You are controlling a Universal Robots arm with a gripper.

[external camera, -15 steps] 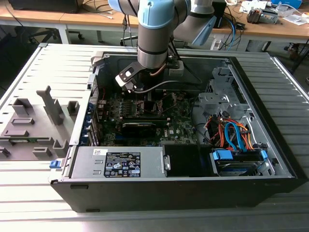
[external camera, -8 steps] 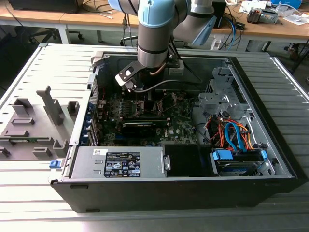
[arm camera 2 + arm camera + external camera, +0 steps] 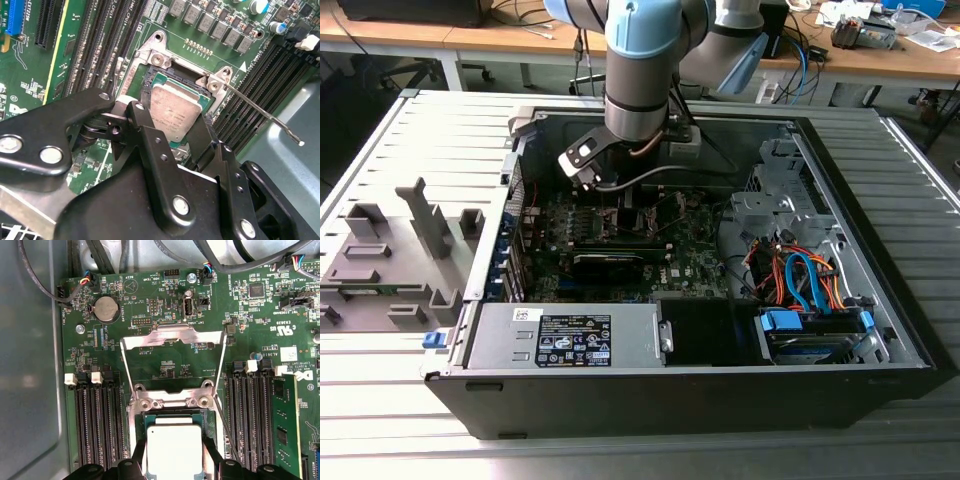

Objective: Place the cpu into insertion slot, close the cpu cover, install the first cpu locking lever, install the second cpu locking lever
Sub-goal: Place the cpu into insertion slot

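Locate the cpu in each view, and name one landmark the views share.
Exterior view: hidden beneath the arm, over the motherboard.
Second wrist view: the cpu sits at the insertion slot, memory slots on both sides.
First wrist view: the cpu sits between memory slots, next to the open cpu cover.
Shared landmark: the memory slots.

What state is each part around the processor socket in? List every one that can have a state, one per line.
cpu, lying metal top up in the insertion slot
insertion slot, holding the cpu, uncovered
cpu cover, open, tipped away from the slot
locking lever, released, sticking out beside the slot
gripper, low at the cpu
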